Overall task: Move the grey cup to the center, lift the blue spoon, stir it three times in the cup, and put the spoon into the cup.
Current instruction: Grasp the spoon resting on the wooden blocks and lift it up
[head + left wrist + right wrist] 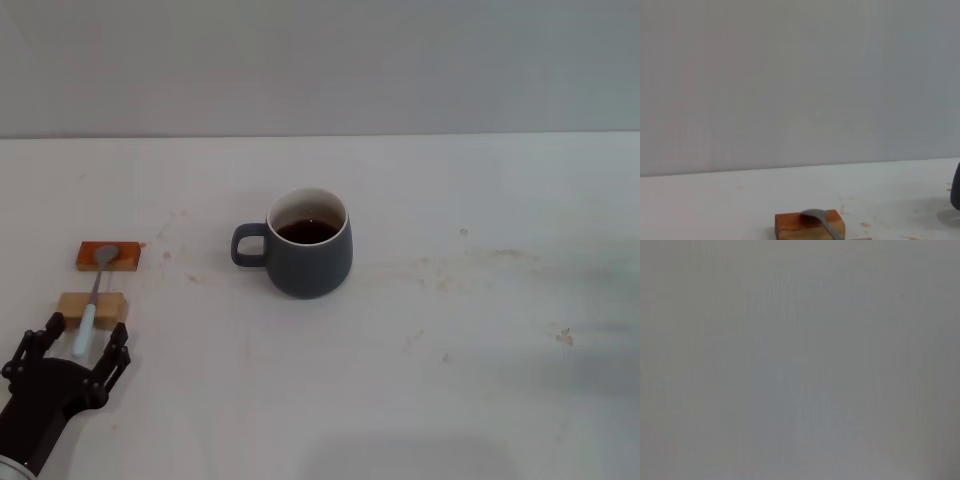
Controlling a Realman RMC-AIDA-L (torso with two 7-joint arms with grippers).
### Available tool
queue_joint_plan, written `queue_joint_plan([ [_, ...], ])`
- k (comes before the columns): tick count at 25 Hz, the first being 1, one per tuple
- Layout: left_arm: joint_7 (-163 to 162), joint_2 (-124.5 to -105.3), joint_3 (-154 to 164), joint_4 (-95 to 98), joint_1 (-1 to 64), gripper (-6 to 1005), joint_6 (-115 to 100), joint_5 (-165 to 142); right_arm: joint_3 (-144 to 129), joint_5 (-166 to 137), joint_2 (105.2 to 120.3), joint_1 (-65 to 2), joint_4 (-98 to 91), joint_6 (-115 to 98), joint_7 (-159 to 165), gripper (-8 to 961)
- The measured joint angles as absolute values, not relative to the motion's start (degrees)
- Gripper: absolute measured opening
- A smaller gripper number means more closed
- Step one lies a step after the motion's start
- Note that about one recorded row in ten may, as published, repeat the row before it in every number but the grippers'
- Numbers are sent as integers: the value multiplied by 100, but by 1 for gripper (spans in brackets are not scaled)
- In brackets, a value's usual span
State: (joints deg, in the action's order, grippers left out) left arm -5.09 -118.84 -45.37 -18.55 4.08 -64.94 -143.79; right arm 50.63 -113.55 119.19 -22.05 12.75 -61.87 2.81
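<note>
On my head view, the left gripper (87, 338) sits low at the near left of the white table (480, 380) with its black fingers (118, 350) spread wide. The pale-blue handle end of the blue spoon (93, 298), a slim teaspoon with a grey metal bowl and shaft, lies in the gap between the fingertips; I see no finger touching it. The spoon bridges two small supports: its bowl rests on the red-brown block (108, 256) farther from me, and its handle crosses the tan wooden block (92, 306) just ahead of the fingertips.

The grey cup (305, 245), a rounded slate-grey ceramic mug with an off-white inside and dark brown liquid, stands upright near the table's middle, well apart from the spoon, with its loop handle pointing toward the spoon's side.

My left wrist view shows the spoon's bowl lying on the red-brown block. The right gripper appears in no view.
</note>
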Motion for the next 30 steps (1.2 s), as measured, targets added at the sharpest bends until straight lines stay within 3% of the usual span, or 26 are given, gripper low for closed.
queue_joint_plan([
  [4,-537,-11876,-4530,-1855,413,689,-6495,-14380,5062,-11358,11918,-2206,1275,-6188,281,-2],
  [24,-514,-11874,-4536,-1854,420,418,-6510,-14379,5063,-11364,11918,-2206,1274,-6197,281,-1],
  [30,-514,-11874,-4534,-1854,426,422,-6505,-14379,5063,-11364,11918,-2206,1274,-6197,281,-2],
])
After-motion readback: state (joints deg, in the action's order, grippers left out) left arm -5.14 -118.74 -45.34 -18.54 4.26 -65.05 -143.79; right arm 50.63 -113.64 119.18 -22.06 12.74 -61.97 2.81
